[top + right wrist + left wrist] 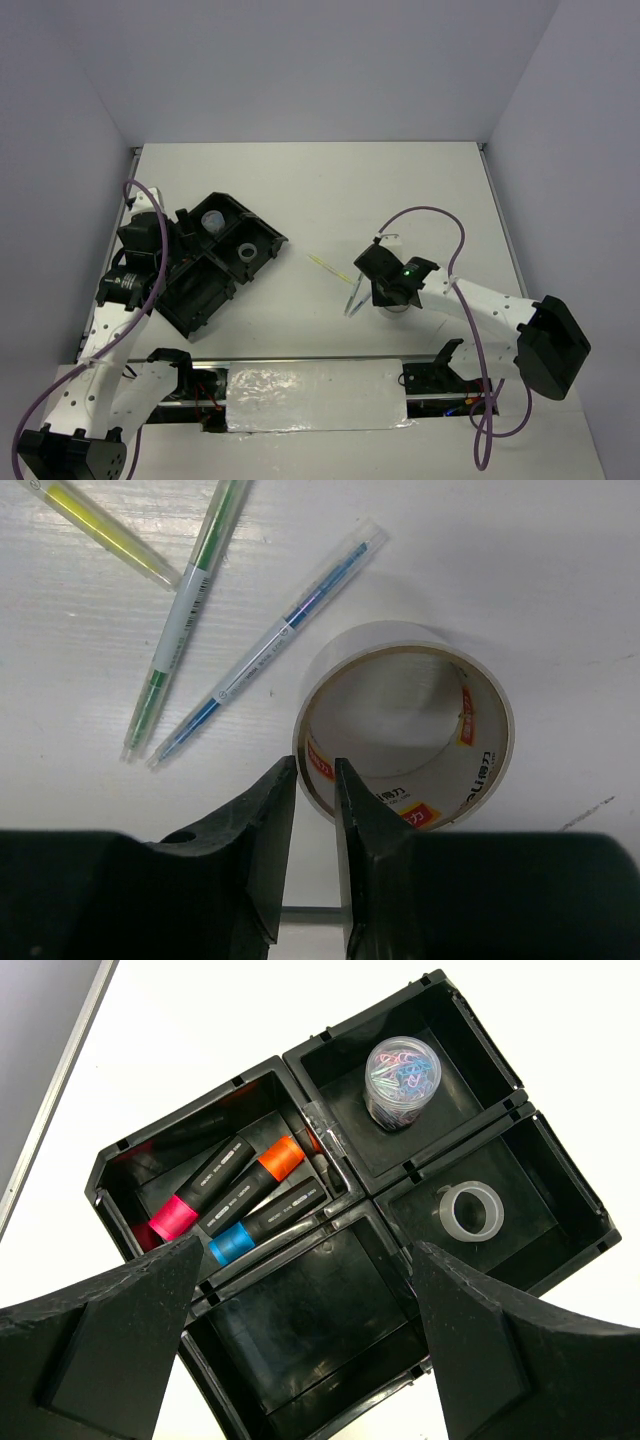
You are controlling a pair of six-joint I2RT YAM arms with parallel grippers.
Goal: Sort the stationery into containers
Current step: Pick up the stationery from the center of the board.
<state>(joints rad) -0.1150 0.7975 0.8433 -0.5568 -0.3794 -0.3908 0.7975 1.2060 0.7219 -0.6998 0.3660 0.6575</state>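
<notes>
The black organiser tray (200,295) lies at the left. In the left wrist view one compartment holds three black highlighters with pink (175,1217), orange (280,1158) and blue (232,1243) ends. Another holds a translucent cup (402,1080) of paper clips, and another a small clear ring (472,1210). My left gripper (308,1250) is open and empty above the tray's bare compartment (310,1320). My right gripper (315,765) is slightly open around the near wall of the beige tape roll (400,710), which stands on the table. One finger is inside the roll and one outside.
Two slim pale pens, one green (185,620) and one blue (270,640), lie on the table left of the roll. A thin yellow stick (100,520) lies beyond them. From above they lie between the tray and the right gripper (385,285). The left gripper (175,255) hangs over the tray.
</notes>
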